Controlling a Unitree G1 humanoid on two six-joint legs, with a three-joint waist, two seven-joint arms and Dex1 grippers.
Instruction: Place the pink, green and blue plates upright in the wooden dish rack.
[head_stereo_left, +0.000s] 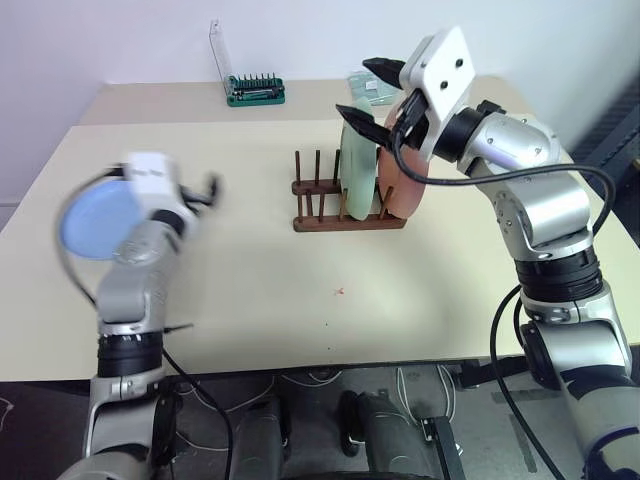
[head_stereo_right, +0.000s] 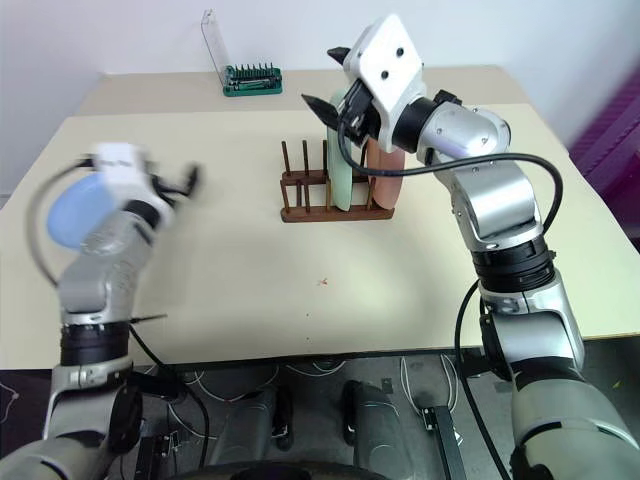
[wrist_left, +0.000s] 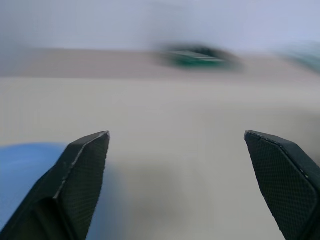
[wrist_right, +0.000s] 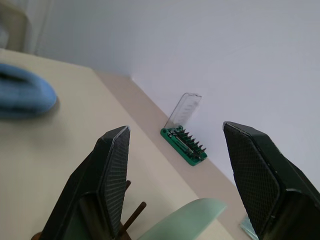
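The wooden dish rack (head_stereo_left: 345, 218) stands mid-table. The green plate (head_stereo_left: 355, 165) and the pink plate (head_stereo_left: 402, 190) stand upright in it, side by side at its right end. My right gripper (head_stereo_left: 365, 90) hovers open just above the green plate's top rim (wrist_right: 185, 220), with nothing between its fingers. The blue plate (head_stereo_left: 88, 225) lies on the table at the far left, partly hidden behind my left arm. My left gripper (wrist_left: 175, 134) is open and empty, blurred, just right of the blue plate (wrist_left: 25, 170) and above the table.
A green-based tool holder (head_stereo_left: 253, 92) with a clear upright lid stands at the table's back. Several free pegs (head_stereo_left: 308, 185) fill the rack's left end. The table's front edge (head_stereo_left: 300, 372) runs below, with cables beneath it.
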